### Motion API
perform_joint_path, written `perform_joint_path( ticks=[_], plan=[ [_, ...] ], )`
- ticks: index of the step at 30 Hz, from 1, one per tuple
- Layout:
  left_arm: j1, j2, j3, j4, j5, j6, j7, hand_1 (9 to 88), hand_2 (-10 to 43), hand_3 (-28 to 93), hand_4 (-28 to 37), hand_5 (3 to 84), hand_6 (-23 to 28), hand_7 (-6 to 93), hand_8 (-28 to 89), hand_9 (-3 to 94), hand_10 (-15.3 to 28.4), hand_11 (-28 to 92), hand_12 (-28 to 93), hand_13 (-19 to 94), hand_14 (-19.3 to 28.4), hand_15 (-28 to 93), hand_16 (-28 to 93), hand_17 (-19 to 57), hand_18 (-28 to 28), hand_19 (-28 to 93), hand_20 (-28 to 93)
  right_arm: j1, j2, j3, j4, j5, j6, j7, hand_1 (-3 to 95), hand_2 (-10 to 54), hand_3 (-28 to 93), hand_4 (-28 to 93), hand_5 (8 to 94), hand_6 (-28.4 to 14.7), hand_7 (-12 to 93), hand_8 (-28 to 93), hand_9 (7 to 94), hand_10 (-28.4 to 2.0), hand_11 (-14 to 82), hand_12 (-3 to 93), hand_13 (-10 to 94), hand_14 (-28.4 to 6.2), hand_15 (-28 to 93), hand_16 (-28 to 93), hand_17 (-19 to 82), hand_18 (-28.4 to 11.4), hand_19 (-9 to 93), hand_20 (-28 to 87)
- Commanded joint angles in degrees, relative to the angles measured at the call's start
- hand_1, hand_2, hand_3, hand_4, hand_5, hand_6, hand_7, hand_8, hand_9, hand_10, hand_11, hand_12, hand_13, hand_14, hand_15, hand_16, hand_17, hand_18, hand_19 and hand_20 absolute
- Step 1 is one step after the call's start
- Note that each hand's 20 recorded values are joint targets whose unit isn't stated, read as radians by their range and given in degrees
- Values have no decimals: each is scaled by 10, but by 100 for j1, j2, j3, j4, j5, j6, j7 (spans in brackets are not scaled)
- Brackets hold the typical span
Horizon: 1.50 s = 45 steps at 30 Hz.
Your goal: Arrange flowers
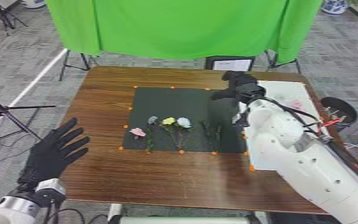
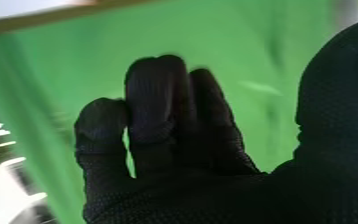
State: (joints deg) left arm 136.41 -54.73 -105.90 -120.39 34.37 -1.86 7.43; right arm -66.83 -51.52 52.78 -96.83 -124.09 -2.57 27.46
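- Your flowers were on the dark mat (image 1: 162, 101) on the brown wooden counter (image 1: 158, 177): a small pink blossom (image 1: 137, 132), a bluish one (image 1: 152, 120), a yellow one (image 1: 168, 121), a pale blue-white one (image 1: 184, 122), plus some dark green leafy stems (image 1: 213, 131).
- Your right hand (image 1: 243, 86) was up past the mat's far right corner, fingers curled, nothing in it. So only partly open.
- Your left hand (image 1: 47, 156) was open, fingers fanned out near the counter's left side.
- My guess: next step was moving your right hand to the white board on the right. To grab a stem, you'd have wanted to come in low from above, thumb and fingers either side of it, and pinch mid-stem, not the petals. Close gently, those stems looked thin and easy to roll or snag.
- Yellow one pointed its bloom away from you, stem towards you, long axis nearly straight out and leaning slightly left at the bloom.
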Motion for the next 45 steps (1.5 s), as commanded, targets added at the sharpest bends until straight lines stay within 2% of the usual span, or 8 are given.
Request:
perform_joint_path(
  ticks=[1,13,20,24,26,30,34,45],
  plan=[
    [116,-105,-16,-49,20,40,41,221,-32,677,-283,242,27,175,-103,221,110,134,193,178,160,231,14,-117,234,375,85,166,772,456,607,387,-1273,875,152,-95,839,-283,236,-79,239,-100,273,-163,193,246,396,-136,784,202,183,-224,786,556],
    [152,-138,-22,-72,23,72,51,221,-32,676,-283,242,28,173,-103,221,110,133,193,179,160,231,14,-117,234,376,85,-23,1010,439,1205,92,-981,1183,182,-95,848,-283,182,-102,195,-67,231,-171,127,246,389,-130,785,169,186,-218,788,554],
    [121,-118,-12,-53,16,46,26,221,-31,677,-283,242,28,172,-102,222,111,132,193,179,160,231,15,-118,235,376,85,-91,1024,336,1451,-186,-711,1303,244,-95,875,-282,288,-73,281,-129,373,-145,202,203,509,-96,771,204,244,-215,832,535],
    [105,-98,-2,-46,11,36,23,222,-31,676,-283,243,28,172,-102,222,110,133,193,179,160,231,15,-117,234,376,84,-167,1088,217,1566,-337,-128,1091,324,-95,872,-282,385,-25,339,-170,500,-97,258,196,586,-76,758,227,280,-205,852,521],
    [98,-87,-4,-41,12,21,17,222,-30,675,-283,242,28,172,-102,222,111,134,193,179,160,231,15,-117,234,375,84,-220,1127,98,1650,-666,484,894,378,-94,865,-281,474,13,362,-190,614,-84,280,200,646,-59,737,250,305,-197,864,517],
    [116,-90,-38,-49,11,6,-10,222,-30,676,-283,242,28,172,-102,222,111,134,193,179,160,231,14,-117,234,375,85,-310,1180,57,1556,-850,863,650,501,-73,781,-282,675,40,426,-54,869,-44,153,376,745,-41,713,288,366,-190,905,511],
    [71,-51,-32,-31,11,-30,-26,222,-30,675,-283,242,28,173,-102,222,111,135,193,179,160,231,14,-117,234,375,85,-513,1243,125,1116,-865,1286,309,511,-92,812,-283,736,35,405,-36,912,-36,163,401,775,-35,709,299,388,-194,921,512],
    [-27,-21,67,18,8,-88,-103,222,-30,677,-283,242,27,175,-102,223,110,135,192,179,160,232,15,-117,234,375,86,-108,719,-823,-58,-1364,1656,-1036,499,-95,831,-283,744,36,400,-28,919,-37,156,413,778,-34,712,308,389,-193,925,512]
  ],
)
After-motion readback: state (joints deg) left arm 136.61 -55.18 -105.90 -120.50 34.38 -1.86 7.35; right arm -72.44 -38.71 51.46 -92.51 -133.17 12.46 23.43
